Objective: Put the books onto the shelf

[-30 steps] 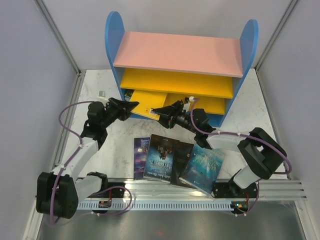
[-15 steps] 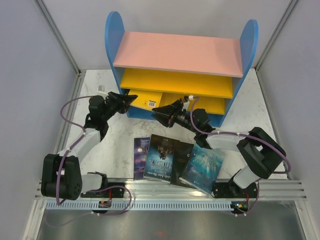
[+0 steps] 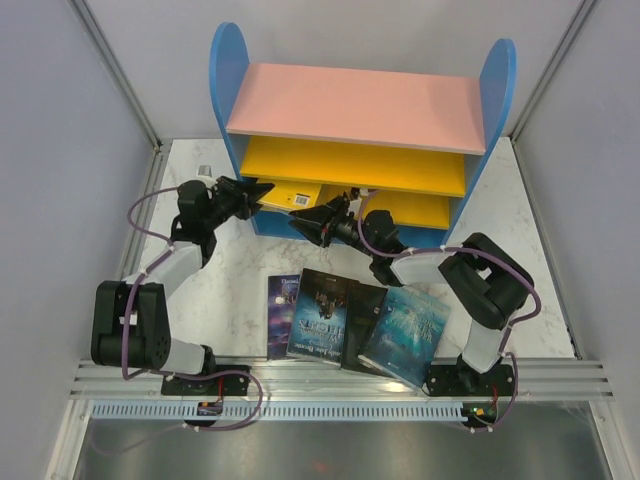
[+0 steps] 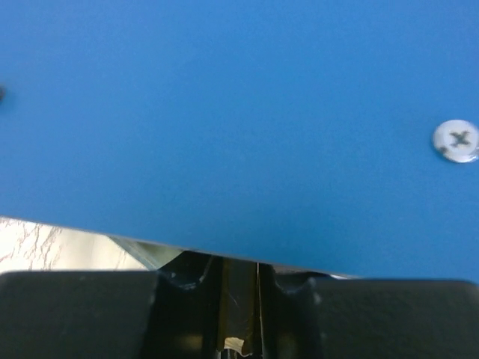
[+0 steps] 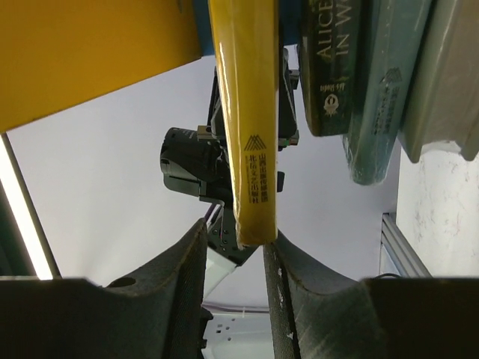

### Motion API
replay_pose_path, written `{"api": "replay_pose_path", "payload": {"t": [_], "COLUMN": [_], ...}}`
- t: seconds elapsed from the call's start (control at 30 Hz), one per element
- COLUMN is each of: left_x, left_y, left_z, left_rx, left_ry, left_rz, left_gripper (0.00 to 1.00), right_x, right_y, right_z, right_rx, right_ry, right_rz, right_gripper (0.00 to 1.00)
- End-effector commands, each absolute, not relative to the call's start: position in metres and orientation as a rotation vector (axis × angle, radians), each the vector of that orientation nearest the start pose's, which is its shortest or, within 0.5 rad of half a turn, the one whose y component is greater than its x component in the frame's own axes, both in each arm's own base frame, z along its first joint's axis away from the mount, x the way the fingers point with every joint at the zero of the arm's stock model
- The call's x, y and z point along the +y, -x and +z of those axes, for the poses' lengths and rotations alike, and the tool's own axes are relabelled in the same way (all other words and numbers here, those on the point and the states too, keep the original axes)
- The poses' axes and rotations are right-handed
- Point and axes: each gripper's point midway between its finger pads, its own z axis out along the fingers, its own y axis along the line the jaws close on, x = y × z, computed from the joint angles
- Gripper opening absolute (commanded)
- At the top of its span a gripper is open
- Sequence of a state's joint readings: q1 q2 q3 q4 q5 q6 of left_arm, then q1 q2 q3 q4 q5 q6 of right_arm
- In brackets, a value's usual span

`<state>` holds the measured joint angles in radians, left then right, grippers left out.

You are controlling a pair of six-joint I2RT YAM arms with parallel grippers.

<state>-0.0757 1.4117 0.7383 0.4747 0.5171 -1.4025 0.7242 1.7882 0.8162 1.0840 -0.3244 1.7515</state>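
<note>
The shelf (image 3: 360, 105) stands at the back of the table. A yellow book (image 3: 300, 196) leans in its lower opening. My left gripper (image 3: 268, 188) is shut, with its tips at the book's left edge, against the blue side panel (image 4: 224, 112). I cannot make out anything between its jaws. My right gripper (image 3: 298, 222) is open around the yellow book's (image 5: 251, 112) spine end. The book touches one finger, and a gap remains at the other. Several books (image 3: 322, 315) lie flat near the front. Three more books (image 5: 329, 67) lie flat on the shelf beneath the yellow one.
A teal ocean-cover book (image 3: 405, 335) lies nearest the right arm's base, and a black one (image 3: 365, 325) sits beside it. A yellow-orange inner board (image 5: 90, 52) is just left of the right gripper. A screw head (image 4: 456, 140) shows in the blue panel.
The left gripper has moved up and back to the shelf's left panel. The yellow book went deeper into the lower opening. The right gripper slid left and its jaws narrowed.
</note>
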Motion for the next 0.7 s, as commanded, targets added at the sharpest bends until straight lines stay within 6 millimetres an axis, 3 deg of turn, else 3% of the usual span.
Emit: {"api": "replay_pose_path", "payload": {"t": [0.0,0.33,0.43,0.47,0.67], "left_x": [-0.137,-0.12,-0.119,-0.108,-0.106], "left_y": [-0.395,-0.381,-0.375,-0.377,-0.368], "left_z": [0.162,0.145,0.144,0.143,0.142], "left_rx": [1.987,2.195,2.223,2.208,2.26], "left_ry": [1.08,1.082,1.069,1.093,1.049], "left_rz": [-1.342,-1.147,-1.126,-1.113,-1.081], "left_gripper": [0.23,0.59,0.64,0.65,0.68], "right_x": [0.401,0.409,0.412,0.413,0.415], "right_y": [-0.309,-0.324,-0.329,-0.33,-0.339], "right_z": [0.263,0.256,0.252,0.251,0.256], "right_rx": [1.71,1.656,1.643,1.637,1.592], "right_ry": [-0.564,-0.595,-0.613,-0.616,-0.632], "right_rz": [2.201,2.243,2.256,2.258,2.268], "right_gripper": [0.4,0.36,0.35,0.34,0.33]}}
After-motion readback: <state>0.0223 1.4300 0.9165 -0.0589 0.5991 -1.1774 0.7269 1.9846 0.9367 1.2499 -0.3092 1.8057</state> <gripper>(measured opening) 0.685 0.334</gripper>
